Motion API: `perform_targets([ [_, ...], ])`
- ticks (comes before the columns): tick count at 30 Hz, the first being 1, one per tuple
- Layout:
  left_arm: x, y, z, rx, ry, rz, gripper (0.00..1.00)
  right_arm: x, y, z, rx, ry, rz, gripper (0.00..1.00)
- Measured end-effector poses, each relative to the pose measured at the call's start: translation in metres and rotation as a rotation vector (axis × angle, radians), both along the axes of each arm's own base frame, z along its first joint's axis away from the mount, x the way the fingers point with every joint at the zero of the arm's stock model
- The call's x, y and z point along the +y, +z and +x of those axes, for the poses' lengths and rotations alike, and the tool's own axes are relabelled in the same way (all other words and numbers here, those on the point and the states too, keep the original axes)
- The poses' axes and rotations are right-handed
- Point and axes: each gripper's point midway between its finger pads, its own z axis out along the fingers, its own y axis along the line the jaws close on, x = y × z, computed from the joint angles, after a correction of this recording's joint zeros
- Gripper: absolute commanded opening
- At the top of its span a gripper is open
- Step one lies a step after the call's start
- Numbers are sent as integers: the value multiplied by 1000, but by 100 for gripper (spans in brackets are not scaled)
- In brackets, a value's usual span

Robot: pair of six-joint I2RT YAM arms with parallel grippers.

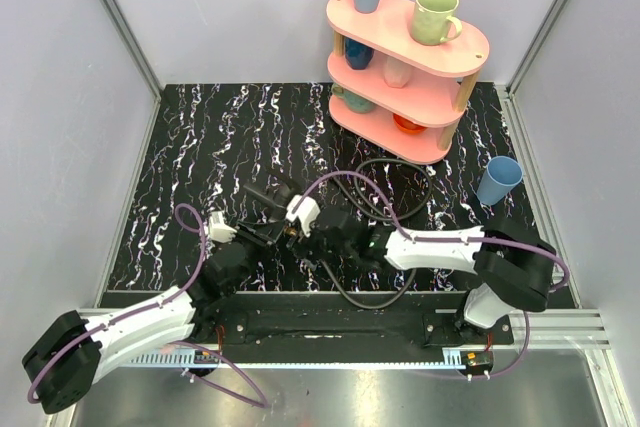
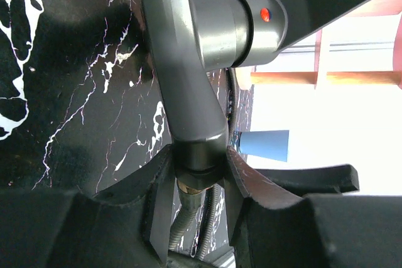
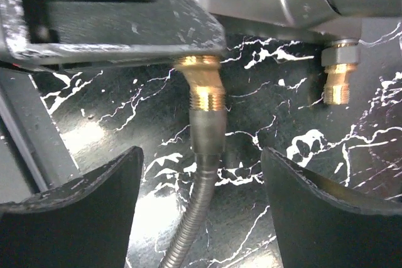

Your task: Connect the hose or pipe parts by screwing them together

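Open mat (image 1: 200,147) left; hose (image 1: 390,161), shelf (image 1: 395,32) right.

My left arm (image 1: 150,322) reaches from its base at the near left, forward and to the right. My left hand (image 2: 200,174) is clamped on the dark end of the grey pipe piece (image 2: 182,80), one finger on each side. My right arm (image 1: 440,247) bends at the elbow and stretches low toward the left, so my right hand (image 3: 200,174) sits close to the left one, its fingers (image 3: 75,205) spread wide apart.
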Motion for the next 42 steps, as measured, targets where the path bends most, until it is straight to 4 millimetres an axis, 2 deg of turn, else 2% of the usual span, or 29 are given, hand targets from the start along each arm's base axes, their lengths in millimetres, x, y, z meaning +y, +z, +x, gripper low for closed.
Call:
perform_targets([
  [3, 0, -1, 0, 3, -2, 2, 0, 6, -1, -4, -95, -11, -75, 75],
  [8, 0, -1, -1, 4, -3, 3, 0, 14, -11, 7, -241, -64, -200, 61],
  [9, 0, -1, -1, 4, -3, 3, 0, 15, -13, 9, -261, -74, -220, 57],
  [10, 0, -1, -1, 4, -3, 4, 0, 14, -15, 12, -278, -82, -238, 43],
  [12, 0, -1, -1, 4, -3, 3, 0, 11, -18, 16, -309, -99, -267, 28],
  [13, 1, 0, -1, 4, -4, 1, 0, 10, -20, 18, -320, -108, -276, 16],
  [17, 1, 2, -1, 0, 0, -8, 0, 11, -18, 18, -346, -110, -283, 0],
  [23, 2, -1, 1, 5, 10, -2, 0, 14, -23, 21, -260, -67, -213, 0],
  [35, -3, 7, 6, -26, 9, -23, 0, 17, -18, 13, 261, 209, 173, 0],
  [42, -1, 4, 7, -40, 7, 19, 0, 24, -21, 5, 491, 330, 312, 2],
])
